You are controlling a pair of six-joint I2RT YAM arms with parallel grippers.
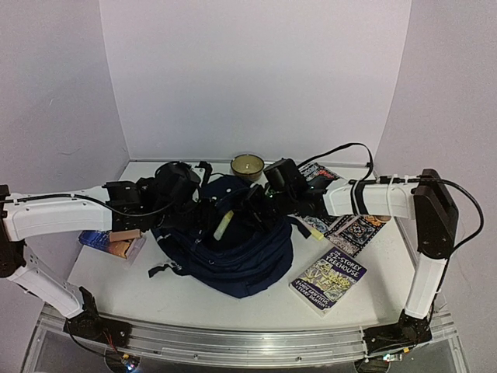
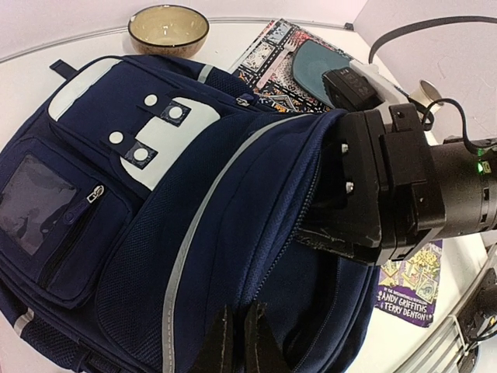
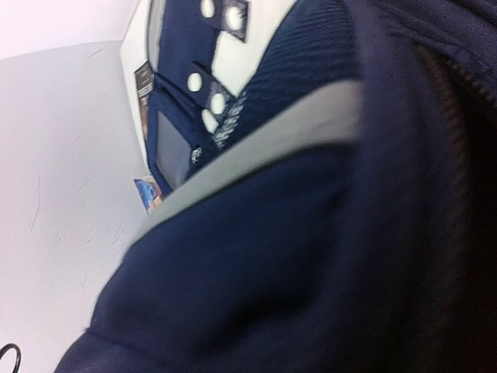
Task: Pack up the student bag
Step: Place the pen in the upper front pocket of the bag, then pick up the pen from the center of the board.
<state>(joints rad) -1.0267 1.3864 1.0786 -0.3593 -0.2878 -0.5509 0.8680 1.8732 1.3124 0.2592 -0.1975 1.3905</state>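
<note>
- I see the student bag [image 1: 233, 256] mid-tabletop [image 1: 155, 295].
- A bowl [image 1: 248, 165] sits just behind it.
- A paperback [image 1: 329, 280] lies right, nearer me.
- A box [image 1: 124, 245] lies left.

Book cover [image 1: 328, 280], title in top external view: "52-STOREY TREEHOUSE". Same cover, lower edge in left wrist view, author line: "ANDY GRIFFITHS & TERRY DENTON". Remaining print on this cover: too small to read.

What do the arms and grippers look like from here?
Both the left arm and right arm have white tubular links with black joints and black cables running along them. The left gripper has slim black fingers; the right gripper sits on a boxy black housing with a green light behind.
</note>
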